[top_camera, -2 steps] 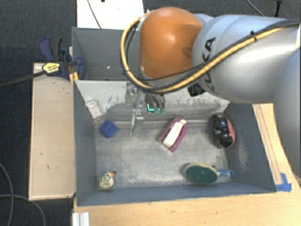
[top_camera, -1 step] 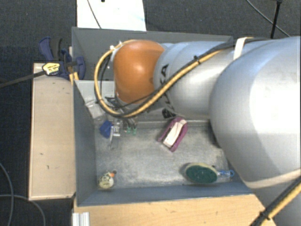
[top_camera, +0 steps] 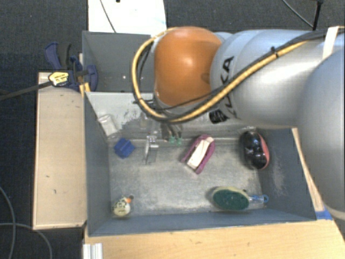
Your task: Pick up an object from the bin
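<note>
Near bin [top_camera: 98, 198] back wall: hand [top_camera: 151, 148] between blue block [top_camera: 124, 148] and purple-white box [top_camera: 198, 153], opening can't tell; mid-floor bare.

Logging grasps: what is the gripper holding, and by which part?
Nothing shows in the gripper; it hangs between the blue block and the purple case.

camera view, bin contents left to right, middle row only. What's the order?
clear cup → blue block → gripper → purple-white box → black-red oval thing. Left out, since they overlap these in the order: small yellow toy, green brush.
</note>
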You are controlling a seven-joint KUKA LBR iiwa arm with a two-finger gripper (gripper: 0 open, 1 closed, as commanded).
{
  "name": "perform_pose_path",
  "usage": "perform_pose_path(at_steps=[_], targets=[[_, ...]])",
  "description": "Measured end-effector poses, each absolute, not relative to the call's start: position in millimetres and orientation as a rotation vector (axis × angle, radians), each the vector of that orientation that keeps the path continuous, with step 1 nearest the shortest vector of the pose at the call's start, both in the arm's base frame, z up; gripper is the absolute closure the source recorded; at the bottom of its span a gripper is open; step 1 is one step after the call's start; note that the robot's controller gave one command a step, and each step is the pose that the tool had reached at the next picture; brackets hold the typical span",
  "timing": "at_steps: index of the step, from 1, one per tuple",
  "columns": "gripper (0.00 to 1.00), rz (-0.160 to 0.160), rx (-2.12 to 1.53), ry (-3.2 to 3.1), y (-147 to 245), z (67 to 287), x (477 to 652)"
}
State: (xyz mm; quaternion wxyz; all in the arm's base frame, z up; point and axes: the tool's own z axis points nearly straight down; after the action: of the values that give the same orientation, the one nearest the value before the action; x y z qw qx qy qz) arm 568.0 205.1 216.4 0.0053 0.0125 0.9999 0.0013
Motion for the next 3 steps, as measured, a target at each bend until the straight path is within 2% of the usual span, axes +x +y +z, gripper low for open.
perform_pose_path(at_steps=[1,2,3], targets=[[0.00,-0.001,-0.346,3.124,173.8,168.8,521.7],[0.00,0.004,-0.947,2.999,238.3,96.5,514.8],[0.00,0.000,-1.060,2.954,253.4,70.4,486.7]])
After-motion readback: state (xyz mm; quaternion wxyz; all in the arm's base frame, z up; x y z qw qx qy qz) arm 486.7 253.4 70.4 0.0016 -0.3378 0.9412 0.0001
